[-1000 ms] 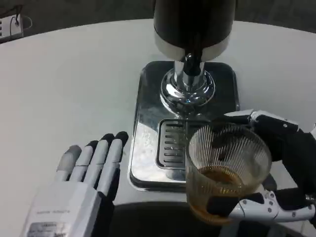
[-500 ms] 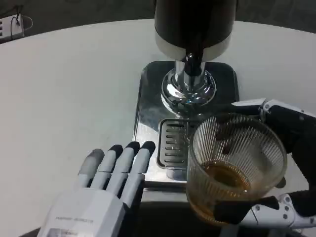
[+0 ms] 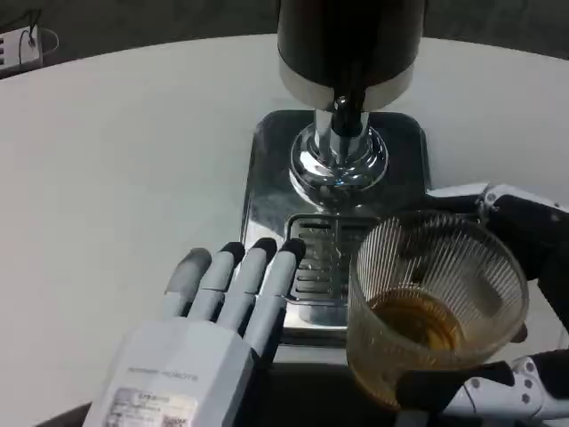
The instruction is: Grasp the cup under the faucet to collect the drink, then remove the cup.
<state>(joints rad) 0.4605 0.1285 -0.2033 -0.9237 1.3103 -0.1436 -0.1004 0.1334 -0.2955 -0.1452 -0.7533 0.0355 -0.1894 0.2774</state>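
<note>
A ribbed clear cup (image 3: 434, 307) with amber drink in its bottom is held by my right hand (image 3: 524, 294) at the lower right, lifted in front of the drip grate (image 3: 313, 258). Its fingers wrap the cup from the right and below. The dispenser's dark body (image 3: 348, 40) and chrome faucet (image 3: 342, 133) stand above the steel base (image 3: 267, 191). My left hand (image 3: 209, 334) hovers open and empty at the lower middle, fingers apart, its tips at the left edge of the grate.
The white round table (image 3: 116, 160) spreads to the left and behind. A white power strip (image 3: 18, 44) lies at the far left corner. The table's dark front edge runs along the bottom.
My left hand has slid right and forward to the drip tray's edge. The right hand with the cup has drifted slightly right and toward me.
</note>
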